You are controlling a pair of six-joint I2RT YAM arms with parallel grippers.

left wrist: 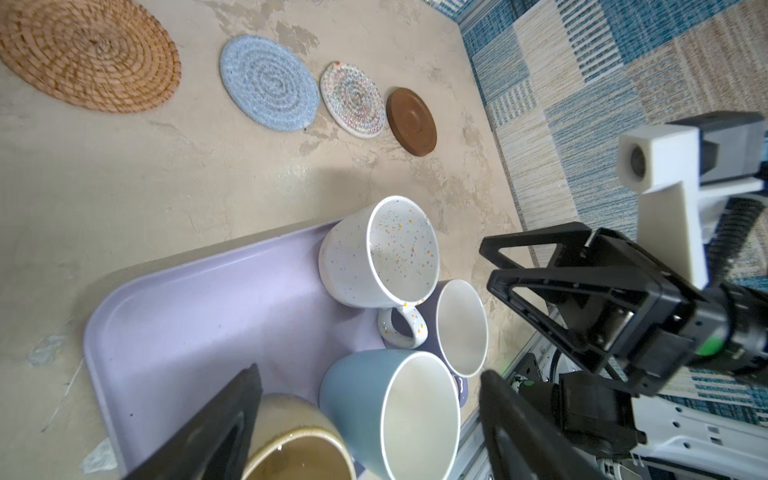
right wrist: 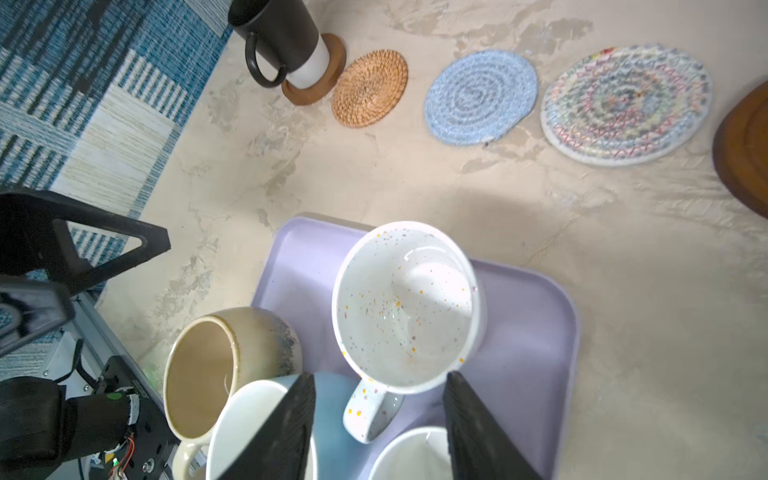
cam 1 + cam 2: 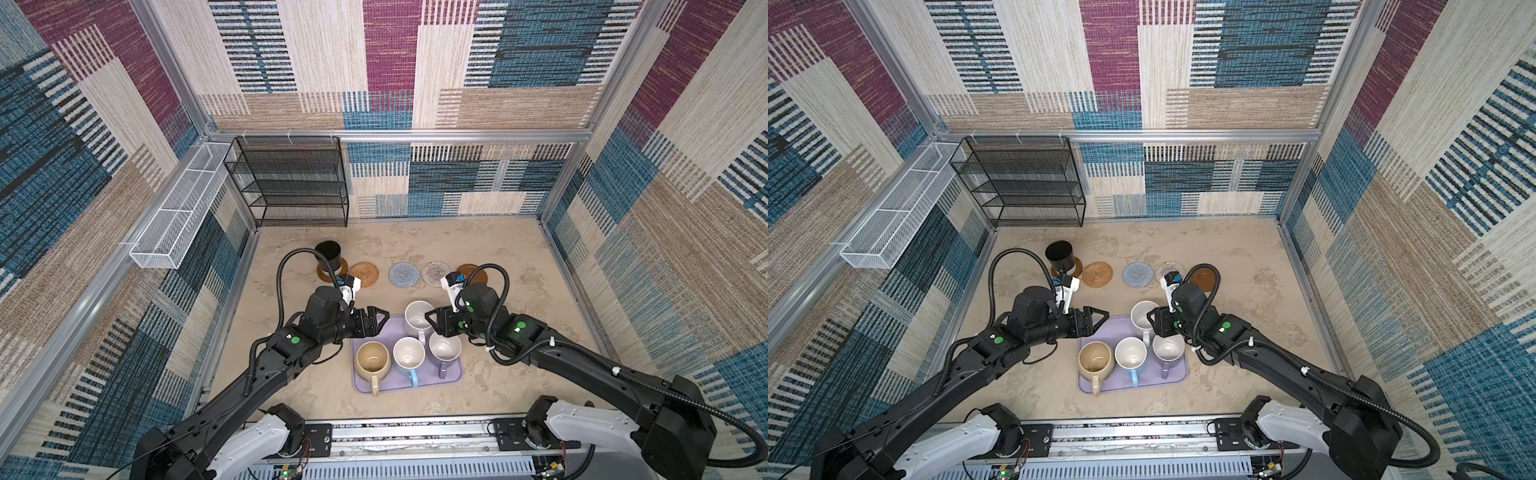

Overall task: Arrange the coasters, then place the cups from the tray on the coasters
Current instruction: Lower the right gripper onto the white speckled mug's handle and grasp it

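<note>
Five coasters lie in a row across the far side of the mottled beige surface, spaced so that each can take one mug. A tall black mug already stands on the glossy brown disc at the left end. The tan rattan disc, the blue-grey woven disc, the white-grey woven disc and the second brown disc are bare.

The flat lavender tray holds four empty mugs: the speckled white mug, the beige mug, the light blue mug and the lavender mug.

The right gripper has its jaws partly open in the air above the speckled mug, gripping nothing, probably lining up to lift it. The left gripper hovers over the tray's vacant end with its jaws wide and empty.
</note>
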